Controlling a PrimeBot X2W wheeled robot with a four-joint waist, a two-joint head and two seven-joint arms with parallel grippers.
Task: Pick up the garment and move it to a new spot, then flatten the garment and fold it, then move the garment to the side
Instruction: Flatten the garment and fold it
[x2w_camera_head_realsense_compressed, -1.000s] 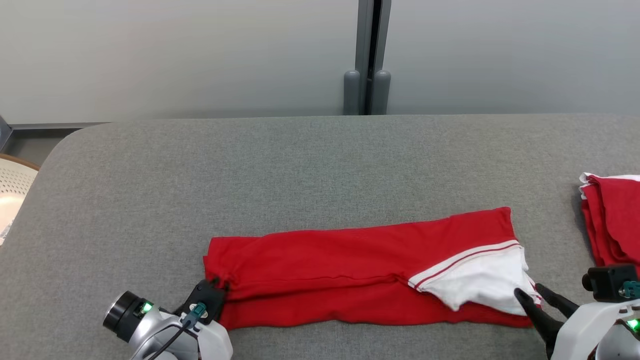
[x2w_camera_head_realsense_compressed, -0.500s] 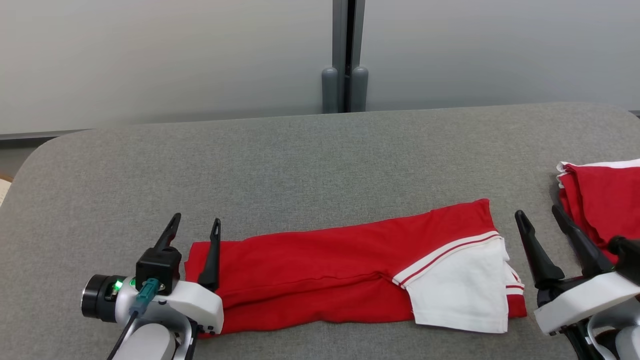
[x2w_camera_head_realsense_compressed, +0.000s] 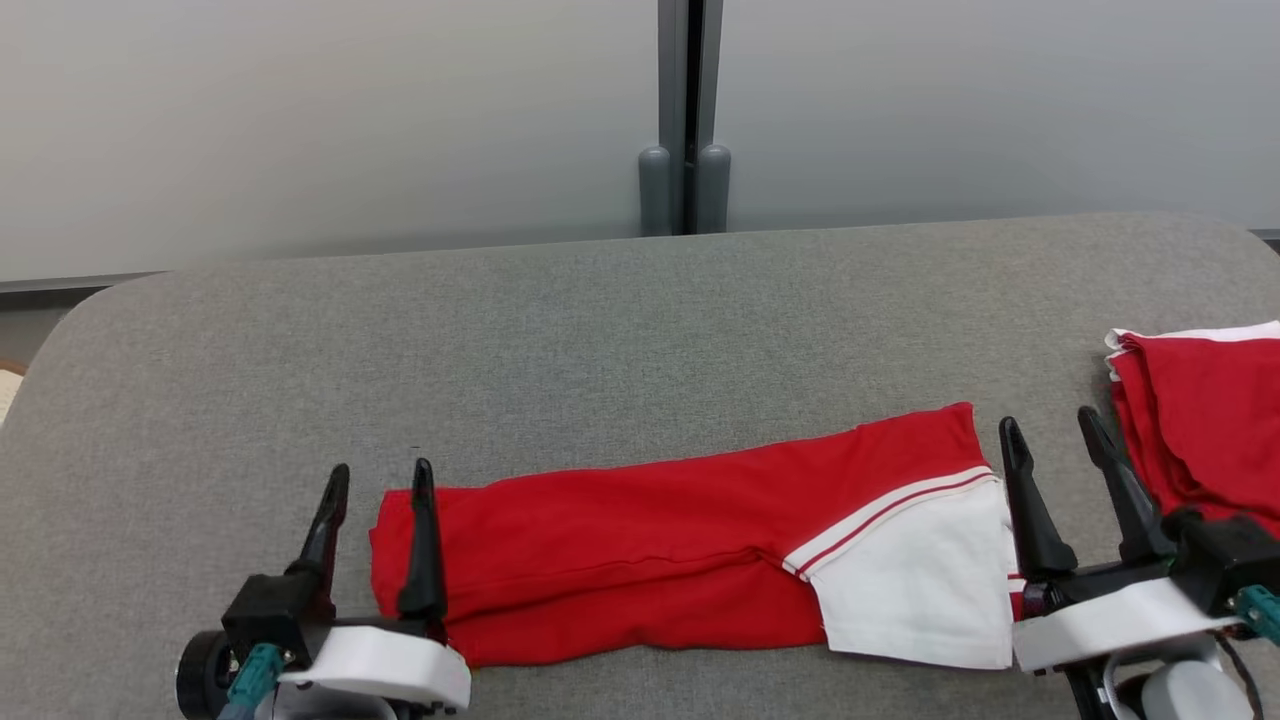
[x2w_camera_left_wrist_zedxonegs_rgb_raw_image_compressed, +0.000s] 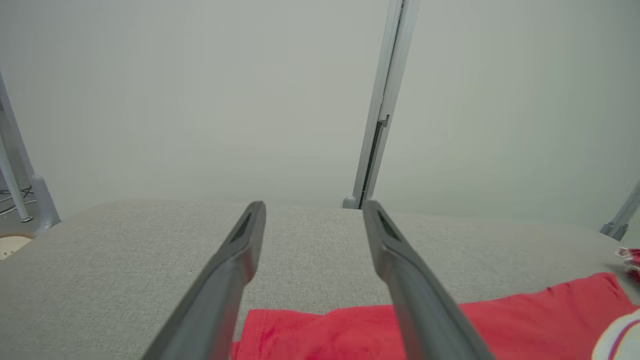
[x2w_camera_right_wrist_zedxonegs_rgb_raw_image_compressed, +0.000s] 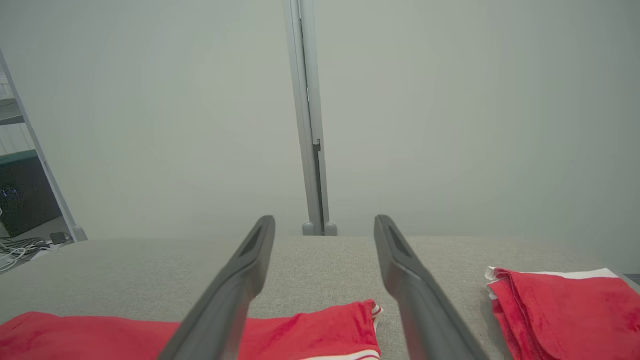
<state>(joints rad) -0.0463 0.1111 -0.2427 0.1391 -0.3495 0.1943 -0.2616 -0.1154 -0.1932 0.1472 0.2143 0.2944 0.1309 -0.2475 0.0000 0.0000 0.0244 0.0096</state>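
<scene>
A red garment (x2w_camera_head_realsense_compressed: 640, 545) with a white striped sleeve (x2w_camera_head_realsense_compressed: 920, 590) lies folded into a long band across the near part of the grey table (x2w_camera_head_realsense_compressed: 600, 340). My left gripper (x2w_camera_head_realsense_compressed: 382, 480) stands open at the band's left end, its right finger over the red edge. My right gripper (x2w_camera_head_realsense_compressed: 1050, 432) stands open just past the band's right end, beside the white sleeve. Both hold nothing. The left wrist view has the red cloth (x2w_camera_left_wrist_zedxonegs_rgb_raw_image_compressed: 350, 332) under its fingers; the right wrist view has the band's end (x2w_camera_right_wrist_zedxonegs_rgb_raw_image_compressed: 320, 330) low between its fingers.
A second folded red garment with white trim (x2w_camera_head_realsense_compressed: 1200, 420) lies at the table's right edge, seen too as a folded red pile (x2w_camera_right_wrist_zedxonegs_rgb_raw_image_compressed: 560, 305) in the right wrist view. A grey partition post (x2w_camera_head_realsense_compressed: 685, 115) stands behind the table's far edge.
Both grippers let go of the garment's ends, opened and now point forward. The white sleeve settled flat. The camera shifted between frames.
</scene>
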